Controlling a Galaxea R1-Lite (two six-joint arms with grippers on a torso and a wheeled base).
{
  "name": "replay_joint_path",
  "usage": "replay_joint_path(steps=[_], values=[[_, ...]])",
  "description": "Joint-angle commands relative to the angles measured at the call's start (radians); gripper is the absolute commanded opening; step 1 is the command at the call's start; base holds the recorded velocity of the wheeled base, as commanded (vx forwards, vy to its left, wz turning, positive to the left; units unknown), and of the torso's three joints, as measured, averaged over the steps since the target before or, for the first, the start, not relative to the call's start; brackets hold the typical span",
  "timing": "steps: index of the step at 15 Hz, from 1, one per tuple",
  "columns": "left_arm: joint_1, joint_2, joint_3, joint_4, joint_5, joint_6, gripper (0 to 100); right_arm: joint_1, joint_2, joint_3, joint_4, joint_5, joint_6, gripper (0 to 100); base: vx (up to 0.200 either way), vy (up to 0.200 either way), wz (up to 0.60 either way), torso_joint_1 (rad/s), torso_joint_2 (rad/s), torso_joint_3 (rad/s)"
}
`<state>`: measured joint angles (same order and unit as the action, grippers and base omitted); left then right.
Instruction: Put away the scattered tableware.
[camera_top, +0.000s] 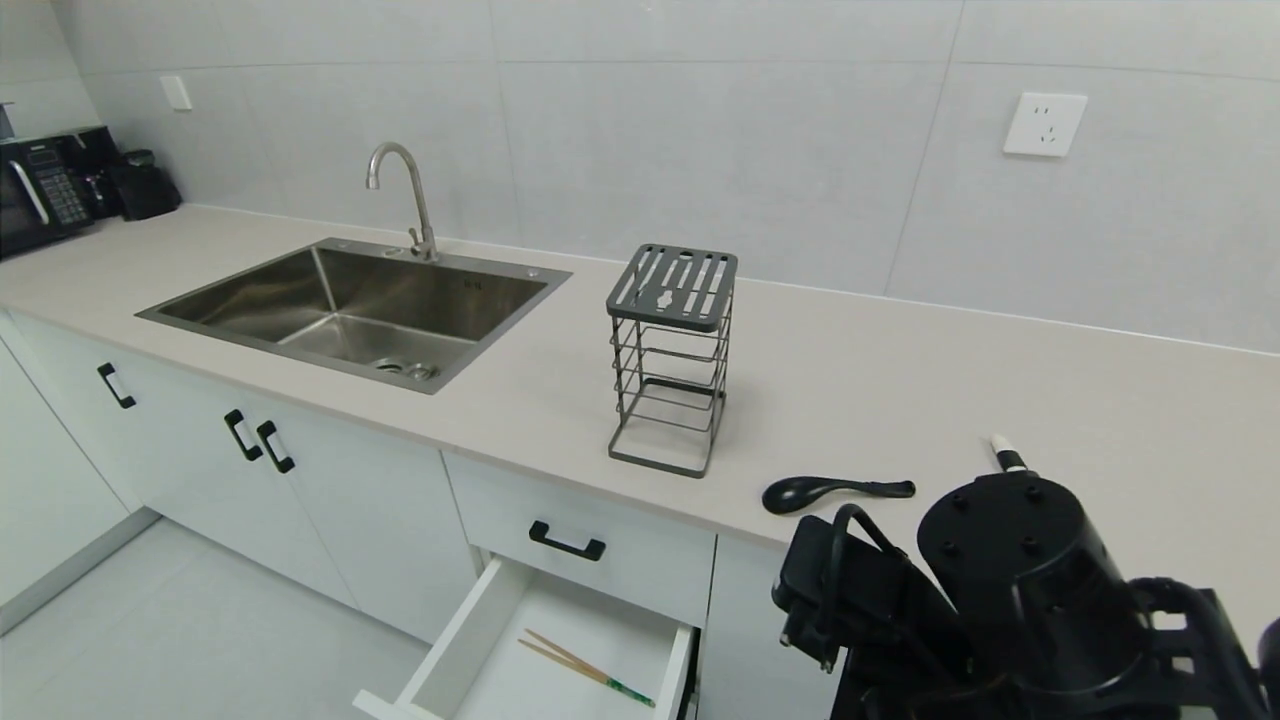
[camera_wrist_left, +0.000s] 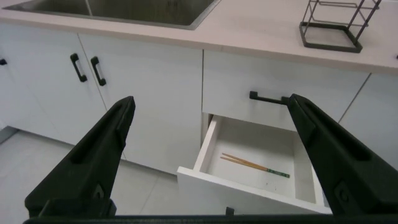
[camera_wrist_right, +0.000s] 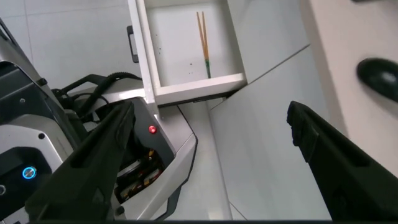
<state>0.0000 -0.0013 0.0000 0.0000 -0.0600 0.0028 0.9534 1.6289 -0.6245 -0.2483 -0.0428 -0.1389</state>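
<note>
I can enter the open drawer (camera_top: 497, 688) from above; on the counter (camera_top: 900, 380), the rack (camera_top: 668, 360) stands near the spoon (camera_top: 800, 493).

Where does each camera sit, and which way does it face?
Head view: on the head, facing forward and down at counter, sink, rack and spoon; right arm at lower right.
Left wrist view: on the left wrist, facing the open drawer; left gripper open.
Right wrist view: on the right wrist, looking down into the drawer; right gripper open.
All three share the chopsticks in the drawer.
</note>
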Motion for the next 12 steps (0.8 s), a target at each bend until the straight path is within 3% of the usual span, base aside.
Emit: replay_joint_path(steps=[1, 4, 6, 10, 12], values=[[0.0, 0.001, 0.0, 0.0, 0.0, 0.0, 100, -0.004, 0.043, -0.031, 0.0, 0.004, -0.002, 100, 0.0, 0.0, 0.0, 0.295, -0.55, -0.261], [0.0, 0.001, 0.0, 0.0, 0.0, 0.0, 100, -0.016, 0.057, -0.041, 0.001, 0.007, 0.001, 100, 0.0, 0.0, 0.0, 0.3, -0.58, -0.282], [0.0, 0.001, 0.0, 0.0, 0.0, 0.0, 100, -0.036, 0.089, -0.06, 0.003, 0.075, -0.001, 100, 0.0, 0.0, 0.0, 0.227, -0.44, -0.215], [0.0, 0.001, 0.0, 0.0, 0.0, 0.0, 100, -0.101, 0.206, -0.193, 0.011, 0.161, -0.149, 100, 0.0, 0.0, 0.0, 0.032, -0.07, -0.033], [0.0, 0.001, 0.0, 0.0, 0.0, 0.0, 100, -0.162, 0.218, -0.201, 0.012, 0.185, -0.14, 100, 0.0, 0.0, 0.0, 0.0, 0.0, 0.0]])
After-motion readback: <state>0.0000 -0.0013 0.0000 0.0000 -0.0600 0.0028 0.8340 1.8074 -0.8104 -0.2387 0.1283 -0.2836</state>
